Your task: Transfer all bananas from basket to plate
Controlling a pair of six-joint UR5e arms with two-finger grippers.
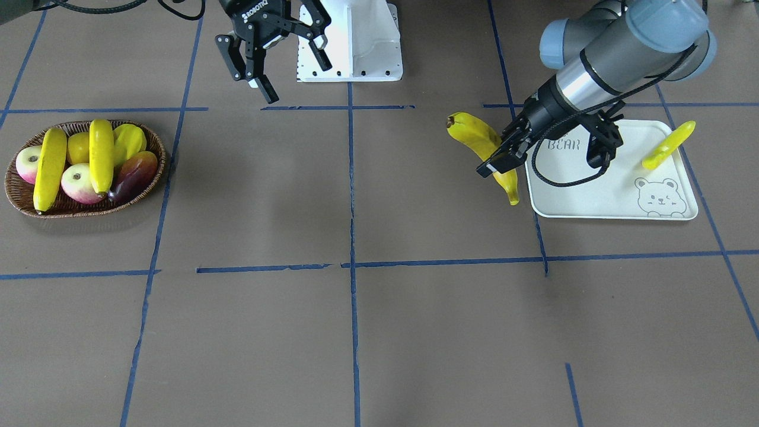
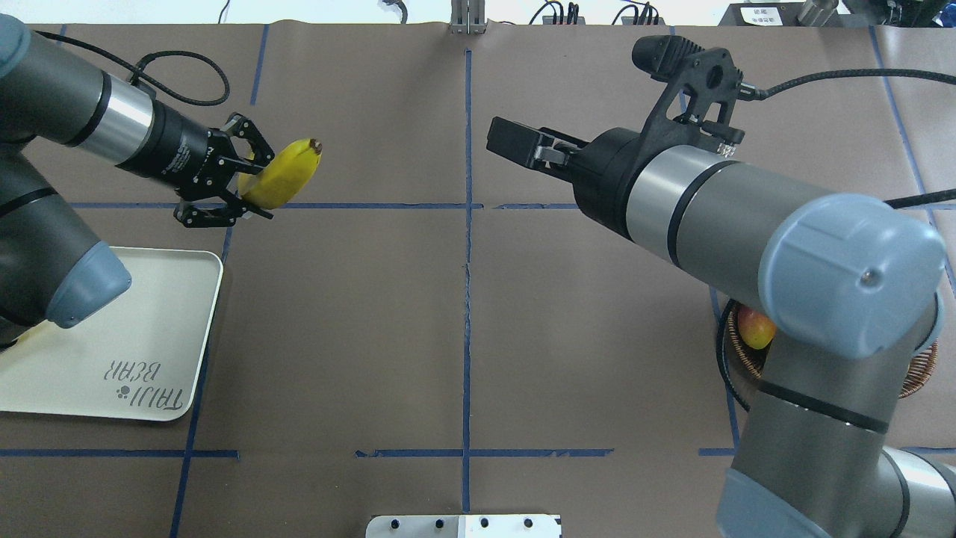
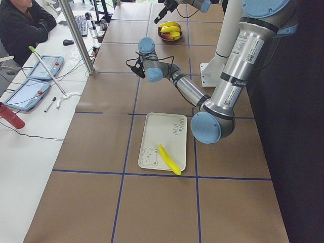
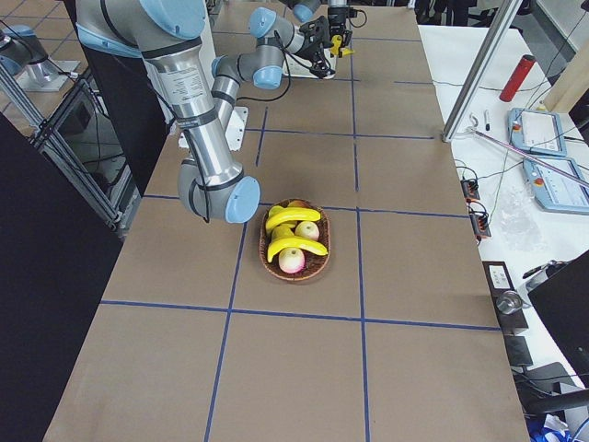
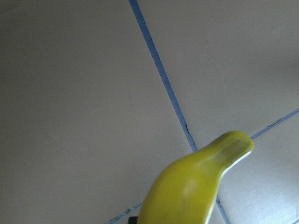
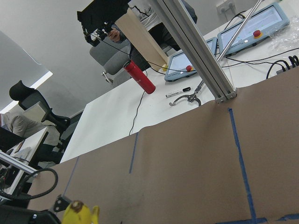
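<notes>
My left gripper (image 1: 501, 157) is shut on a yellow banana (image 1: 474, 136), held above the table just off the plate's (image 1: 605, 196) edge. In the overhead view this banana (image 2: 284, 175) sticks out past the left gripper (image 2: 246, 187), and it fills the bottom of the left wrist view (image 5: 196, 186). Another banana (image 1: 668, 145) lies on the plate near its corner. In the wicker basket (image 1: 155, 139) two bananas (image 1: 50, 169) (image 1: 101, 155) lie across other fruit. My right gripper (image 1: 296, 78) hangs open and empty, above the table and apart from the basket.
The basket also holds apples (image 1: 80, 182), yellow fruit (image 1: 130, 142) and a dark mango (image 1: 133, 175). A white mount base (image 1: 356, 41) stands at the robot's side. In the overhead view the right arm (image 2: 747, 217) hides most of the basket (image 2: 922, 373). A seated person (image 3: 23, 23) and tablets are beside the table.
</notes>
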